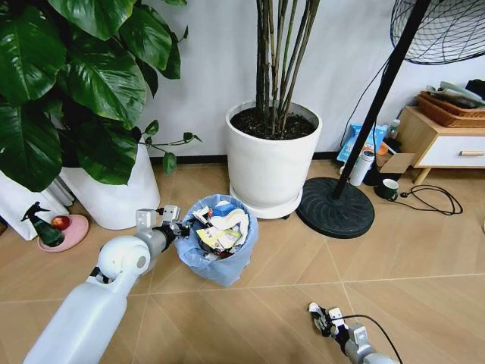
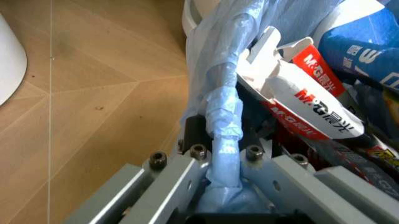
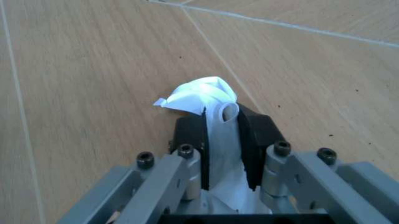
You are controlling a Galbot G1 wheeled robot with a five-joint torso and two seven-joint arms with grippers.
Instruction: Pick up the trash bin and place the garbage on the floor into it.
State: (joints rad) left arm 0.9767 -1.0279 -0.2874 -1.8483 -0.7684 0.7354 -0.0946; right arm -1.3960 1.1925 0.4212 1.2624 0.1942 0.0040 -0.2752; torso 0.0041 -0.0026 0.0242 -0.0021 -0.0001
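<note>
The trash bin (image 1: 218,258), small and lined with a crinkly pale blue bag, is in the middle of the head view over the wooden floor (image 1: 394,250). It holds several pieces of garbage (image 1: 221,227), among them a red and white wrapper (image 2: 311,105) and a blue packet (image 2: 367,44). My left gripper (image 1: 176,225) is shut on the bin's bagged rim (image 2: 221,140) at its left side. Low at the front right, my right gripper (image 1: 322,317) is shut on a crumpled white paper (image 3: 209,100), just above the floor (image 3: 93,70).
A big white plant pot (image 1: 271,155) stands right behind the bin, another (image 1: 114,193) to its left with large leaves. A fan base (image 1: 335,206) and cable lie at the right. A spray bottle on a pink dish (image 1: 64,231) sits far left.
</note>
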